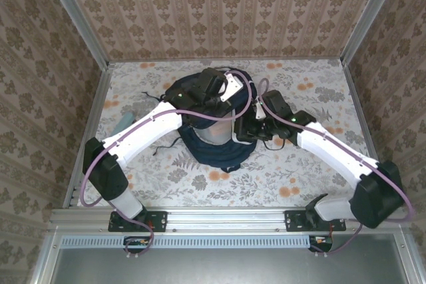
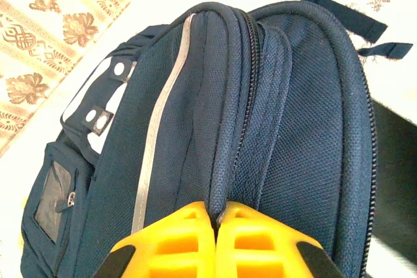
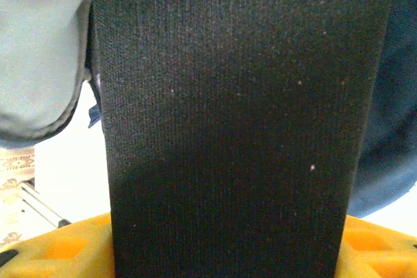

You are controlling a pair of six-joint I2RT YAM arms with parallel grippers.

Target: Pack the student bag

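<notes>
Pinching at a raised seam, the left gripper (image 2: 217, 216) has its yellow fingers (image 2: 176, 245) pressed together with no gap. A ridge of the bag (image 2: 293, 128) beside the zip (image 2: 249, 76) runs straight into the line where they meet, so it reads as nipped on a thin fold there. The bag spreads ahead of this gripper and to both its sides, lying on the table (image 1: 313, 98). The right gripper (image 3: 228, 239) is open around a wide dark strap (image 3: 228, 96), which fills the space between its fingers and rises away from them.

The bag looks soft and floppy — woven cloth that will likely sag, fold and drag rather than lift as one piece. How much is inside cannot be told, so its weight is uncertain. The coarse weave should give good grip, and nothing about it seems fragile. The best holds are probably the strap, the seams and the zip ridge — places where the cloth is doubled. A pinch on a flat panel would likely just tent the fabric.
</notes>
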